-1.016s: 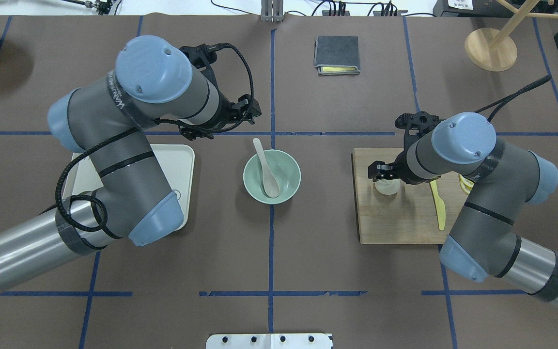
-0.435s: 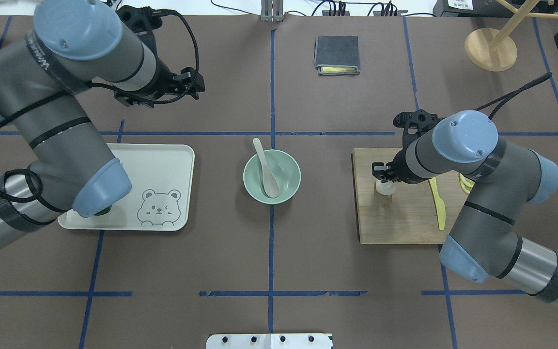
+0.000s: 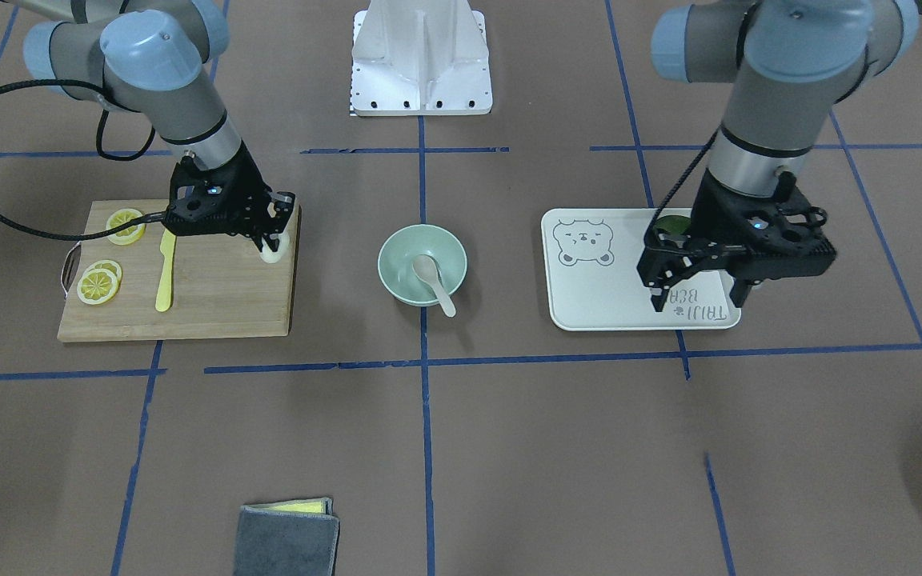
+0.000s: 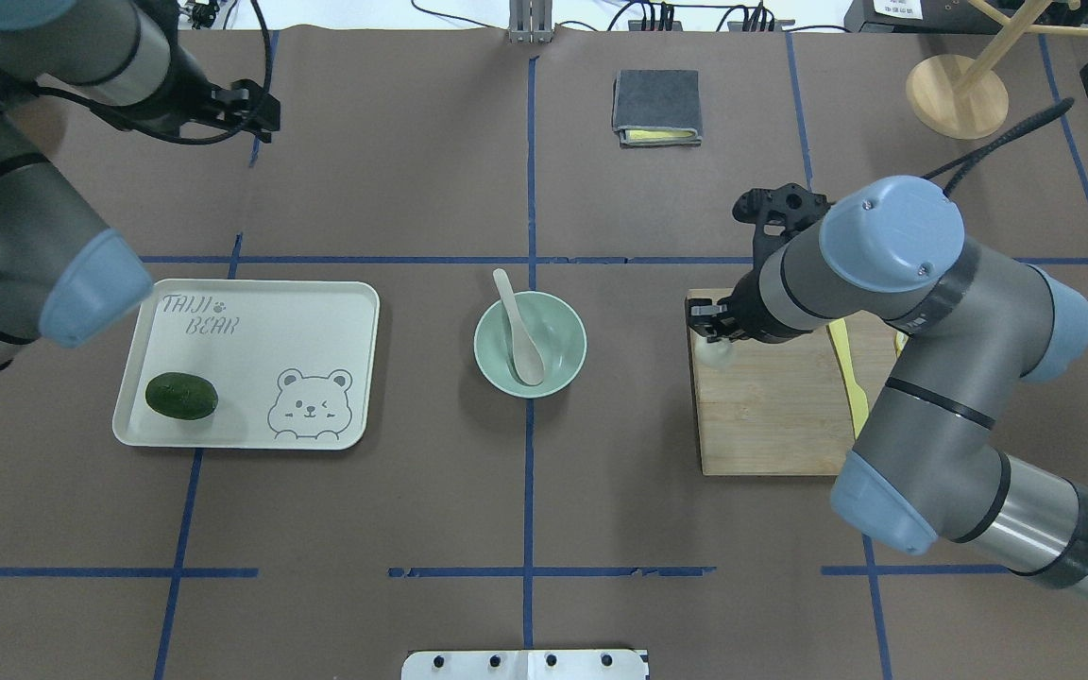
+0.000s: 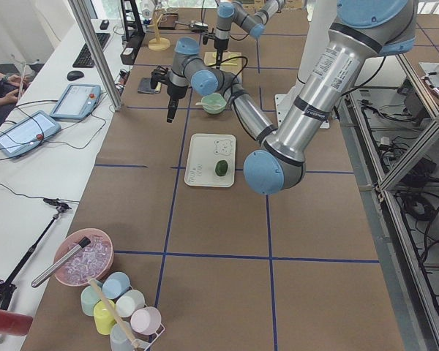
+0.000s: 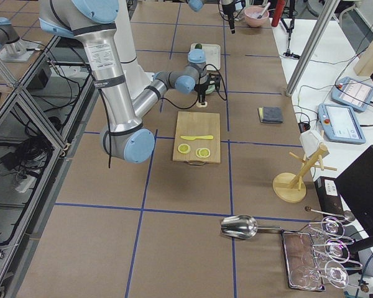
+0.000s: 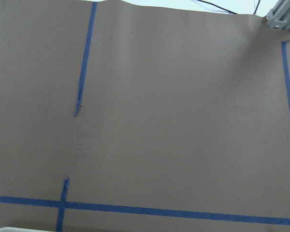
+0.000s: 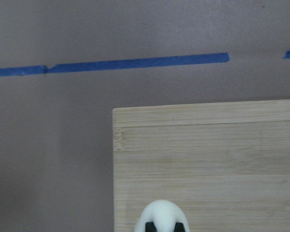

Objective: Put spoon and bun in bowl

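The pale mint-green bowl [image 4: 574,326] stands at the table's centre, also in the front view [image 3: 397,244]. The whitish spoon [image 4: 520,331] lies in it, its handle resting over the far rim. My right gripper [image 4: 714,332] is shut on the white bun [image 4: 716,355] and holds it over the wooden board's corner nearest the bowl; the right wrist view shows the bun [image 8: 163,213] between the fingertips. In the front view the bun [image 3: 271,254] hangs under that gripper [image 3: 273,240]. My left gripper [image 3: 697,294] [image 4: 246,106] is open and empty, raised, far left of the bowl.
A cream bear tray [image 4: 317,321] left of the bowl holds a dark green fruit [image 4: 181,396]. The wooden board [image 4: 771,416] carries a yellow knife [image 4: 851,387] and lemon slices [image 3: 99,285]. A grey cloth [image 4: 656,106] and a wooden stand [image 4: 957,94] sit at the far side.
My left arm has swung away from the bowl to the far left and uncovered the tray. My right gripper has closed on the bun and lifted it off the board.
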`<state>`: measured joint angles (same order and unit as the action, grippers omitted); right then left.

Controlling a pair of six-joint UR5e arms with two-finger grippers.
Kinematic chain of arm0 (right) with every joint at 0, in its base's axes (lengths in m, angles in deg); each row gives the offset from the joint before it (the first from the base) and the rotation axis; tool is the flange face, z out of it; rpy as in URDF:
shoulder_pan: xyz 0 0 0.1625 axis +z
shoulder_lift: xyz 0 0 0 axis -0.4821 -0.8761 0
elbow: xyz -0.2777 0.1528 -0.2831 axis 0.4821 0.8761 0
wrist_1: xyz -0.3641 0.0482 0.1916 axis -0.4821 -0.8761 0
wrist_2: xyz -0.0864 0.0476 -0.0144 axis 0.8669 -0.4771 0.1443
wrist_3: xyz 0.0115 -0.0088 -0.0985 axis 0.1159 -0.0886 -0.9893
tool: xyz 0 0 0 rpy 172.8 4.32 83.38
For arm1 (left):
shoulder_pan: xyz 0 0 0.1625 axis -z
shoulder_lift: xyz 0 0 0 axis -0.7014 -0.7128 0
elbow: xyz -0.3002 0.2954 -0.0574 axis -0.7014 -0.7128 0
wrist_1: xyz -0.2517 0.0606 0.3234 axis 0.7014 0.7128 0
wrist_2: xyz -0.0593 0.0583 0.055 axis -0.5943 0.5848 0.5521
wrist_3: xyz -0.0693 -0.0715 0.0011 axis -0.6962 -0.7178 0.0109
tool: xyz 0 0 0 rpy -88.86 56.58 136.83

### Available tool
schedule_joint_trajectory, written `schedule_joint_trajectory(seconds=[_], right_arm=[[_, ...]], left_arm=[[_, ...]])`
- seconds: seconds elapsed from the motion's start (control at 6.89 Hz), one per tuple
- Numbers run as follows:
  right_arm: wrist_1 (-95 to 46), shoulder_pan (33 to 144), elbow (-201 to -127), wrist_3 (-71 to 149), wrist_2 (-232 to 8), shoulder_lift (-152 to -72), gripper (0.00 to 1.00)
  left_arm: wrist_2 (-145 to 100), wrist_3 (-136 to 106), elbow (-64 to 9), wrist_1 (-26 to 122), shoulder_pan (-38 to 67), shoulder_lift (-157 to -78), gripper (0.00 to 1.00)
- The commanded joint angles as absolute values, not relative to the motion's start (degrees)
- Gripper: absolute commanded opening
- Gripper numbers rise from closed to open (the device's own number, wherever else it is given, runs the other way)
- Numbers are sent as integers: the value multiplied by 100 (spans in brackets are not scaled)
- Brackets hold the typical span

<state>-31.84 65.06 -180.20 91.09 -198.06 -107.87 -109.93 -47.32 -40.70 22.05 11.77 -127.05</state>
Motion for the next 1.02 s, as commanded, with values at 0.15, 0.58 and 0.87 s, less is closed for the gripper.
schedule_joint_trajectory(seconds=[0.15, 0.58, 0.87], right_arm=[[-3834, 6338, -17504, 9147, -19783, -9507, 0], [-3397, 6022, -16213, 9411, -19406, -8609, 0], [-3122, 5994, -15892, 9438, -19361, -8379, 19]], left_arm=[[-11167, -2336, -4076, 2212, 2092, -11879, 100], [-11176, -655, -4006, 2221, 2778, -11386, 100], [-11176, -388, -4005, 2291, 2841, -11192, 100]])
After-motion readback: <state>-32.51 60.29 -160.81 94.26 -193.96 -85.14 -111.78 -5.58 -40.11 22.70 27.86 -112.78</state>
